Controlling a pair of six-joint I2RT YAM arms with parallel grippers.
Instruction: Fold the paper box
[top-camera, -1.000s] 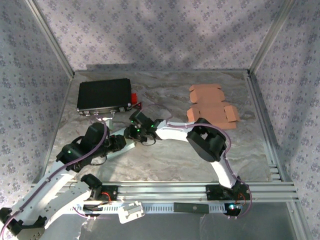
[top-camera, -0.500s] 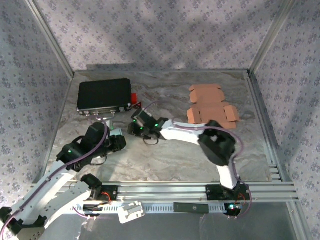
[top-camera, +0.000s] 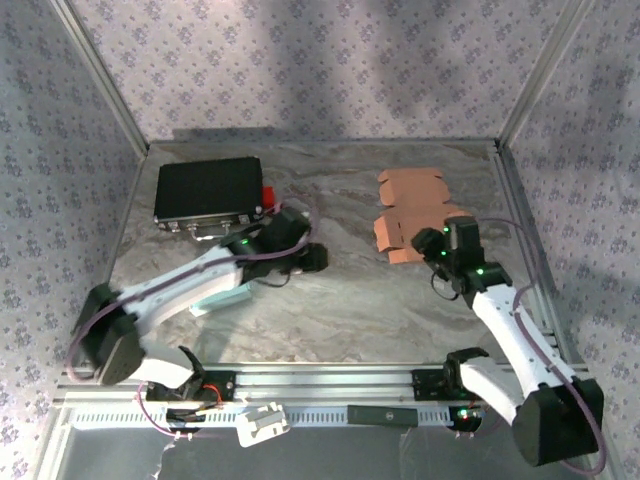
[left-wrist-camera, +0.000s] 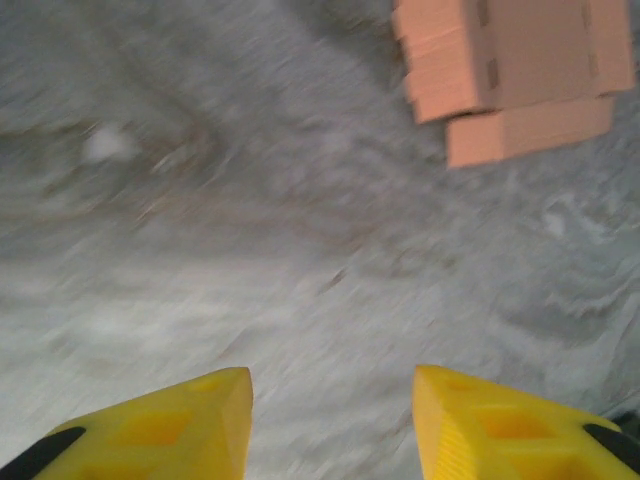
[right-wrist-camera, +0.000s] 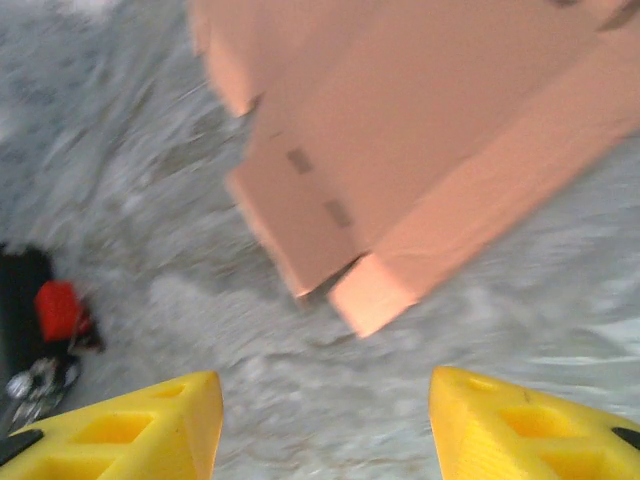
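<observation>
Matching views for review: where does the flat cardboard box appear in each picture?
Top external: cardboard box lies flat on the far right part of the table.
Left wrist: cardboard box in the upper right corner.
Right wrist: cardboard box fills the upper middle and right.
Shared landmark: grey marbled tabletop.

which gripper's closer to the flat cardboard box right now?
Right. The right gripper is at the near edge of the flat cardboard box, jaws open and empty. The left gripper sits well to the box's left over the table, also open.
</observation>
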